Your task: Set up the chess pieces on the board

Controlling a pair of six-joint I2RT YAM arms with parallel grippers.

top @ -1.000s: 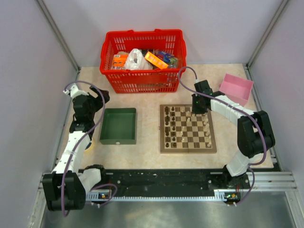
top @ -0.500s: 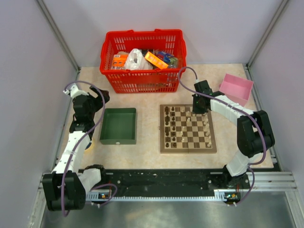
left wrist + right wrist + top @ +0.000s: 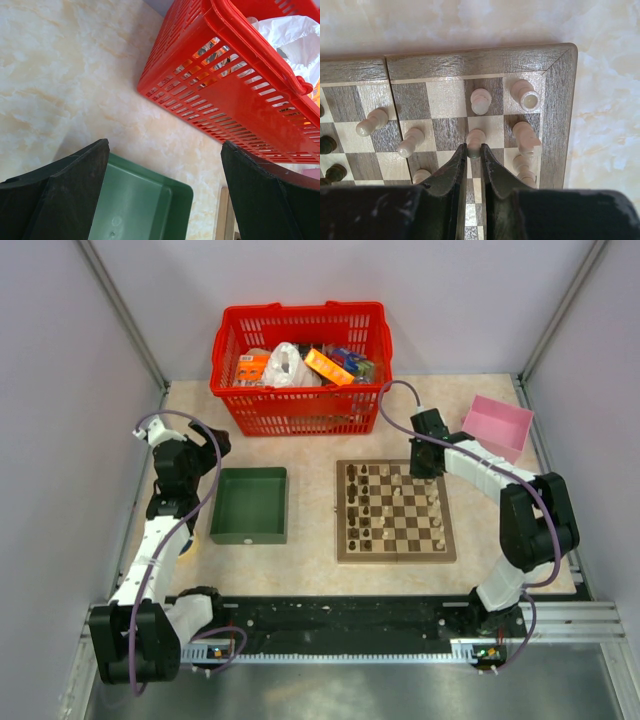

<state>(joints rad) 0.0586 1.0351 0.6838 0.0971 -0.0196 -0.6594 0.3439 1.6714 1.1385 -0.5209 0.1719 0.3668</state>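
Observation:
The board [image 3: 395, 556] lies right of centre. Dark pieces [image 3: 362, 508] stand along its left columns and pale pieces [image 3: 437, 502] mostly on its right. My right gripper [image 3: 426, 469] is over the board's far right corner. In the right wrist view the board's rim [image 3: 470, 62] fills the top, and the right gripper [image 3: 473, 148] is shut on a pale pawn [image 3: 475, 137]. The pawn stands among other pale pieces [image 3: 481, 100]. My left gripper [image 3: 201, 454] is open and empty above the far left corner of the green tray; its open jaws [image 3: 164, 145] show in the left wrist view.
A green tray [image 3: 250, 504] lies left of the board; it also shows in the left wrist view [image 3: 145, 200]. A red basket [image 3: 300, 410] of packets stands at the back, close to the left gripper [image 3: 240, 100]. A pink box [image 3: 497, 426] sits at the far right.
My right gripper has shifted slightly right. The left arm has not moved.

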